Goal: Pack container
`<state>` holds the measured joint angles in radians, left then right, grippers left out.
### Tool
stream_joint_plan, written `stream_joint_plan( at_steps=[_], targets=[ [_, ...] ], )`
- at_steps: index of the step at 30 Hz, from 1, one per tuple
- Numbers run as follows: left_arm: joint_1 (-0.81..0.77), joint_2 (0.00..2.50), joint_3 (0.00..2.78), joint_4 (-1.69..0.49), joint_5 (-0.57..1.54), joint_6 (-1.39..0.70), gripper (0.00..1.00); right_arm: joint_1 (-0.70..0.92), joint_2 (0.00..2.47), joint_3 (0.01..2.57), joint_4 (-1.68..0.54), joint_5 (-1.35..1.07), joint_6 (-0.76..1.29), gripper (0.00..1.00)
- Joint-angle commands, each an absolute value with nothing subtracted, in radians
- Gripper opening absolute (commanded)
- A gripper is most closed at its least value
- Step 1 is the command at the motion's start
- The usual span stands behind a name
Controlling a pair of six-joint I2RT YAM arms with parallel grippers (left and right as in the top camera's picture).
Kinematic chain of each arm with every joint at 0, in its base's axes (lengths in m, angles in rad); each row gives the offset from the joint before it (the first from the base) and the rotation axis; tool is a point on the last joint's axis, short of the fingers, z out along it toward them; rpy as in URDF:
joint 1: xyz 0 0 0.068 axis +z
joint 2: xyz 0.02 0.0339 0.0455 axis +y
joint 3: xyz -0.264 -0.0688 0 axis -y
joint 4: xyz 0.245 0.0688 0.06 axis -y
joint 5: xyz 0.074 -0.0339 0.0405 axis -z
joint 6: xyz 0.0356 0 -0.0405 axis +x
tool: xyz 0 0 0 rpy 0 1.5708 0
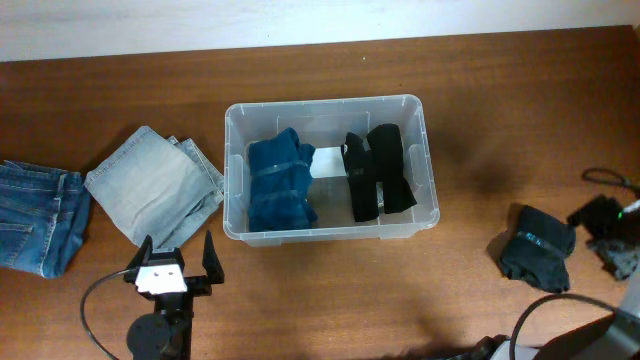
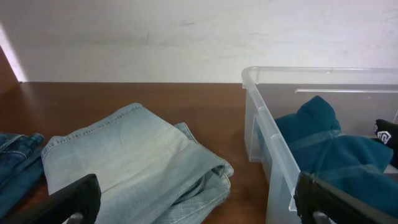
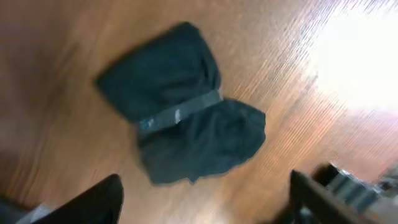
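The clear container (image 1: 320, 103) stands mid-table with a white label (image 1: 328, 162) on its base. Inside lie a folded blue garment (image 1: 280, 182) and rolled black garments (image 1: 380, 172). A folded light denim piece (image 1: 155, 188) lies to its left. My left gripper (image 1: 172, 255) is open and empty, low over the table in front of that denim (image 2: 137, 155) and the container's near corner (image 2: 267, 134). A dark banded bundle (image 1: 537, 247) lies on the table to the right. My right gripper (image 3: 205, 199) hangs open above the wood, just short of the bundle (image 3: 180, 106).
Dark blue jeans (image 1: 35, 215) lie at the far left edge. My black right gripper and its cable (image 1: 600, 212) hang at the right edge beside the bundle. A pale wall (image 2: 186, 37) runs behind the table.
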<state>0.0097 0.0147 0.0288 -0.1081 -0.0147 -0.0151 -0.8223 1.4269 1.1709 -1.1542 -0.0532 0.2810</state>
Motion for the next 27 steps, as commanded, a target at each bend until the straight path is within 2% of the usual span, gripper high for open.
stream_joint_plan(
  at_steps=[1,8,18,27],
  targets=[
    [0.013,0.006,0.021,-0.105,-0.022,-0.006,0.99,-0.886,1.427,1.061,-1.089,-0.123,0.273,0.75],
    [0.013,0.006,0.021,-0.105,-0.022,-0.006,0.99,-0.950,1.428,0.856,-0.878,-0.147,0.262,0.82],
    [0.013,0.006,0.021,-0.105,-0.022,-0.006,0.99,-0.949,1.431,0.733,-0.705,-0.215,0.262,0.90],
    [0.013,0.006,0.021,-0.105,-0.022,-0.006,0.99,-0.949,1.433,0.731,-0.680,-0.228,0.258,0.94]
  ],
)
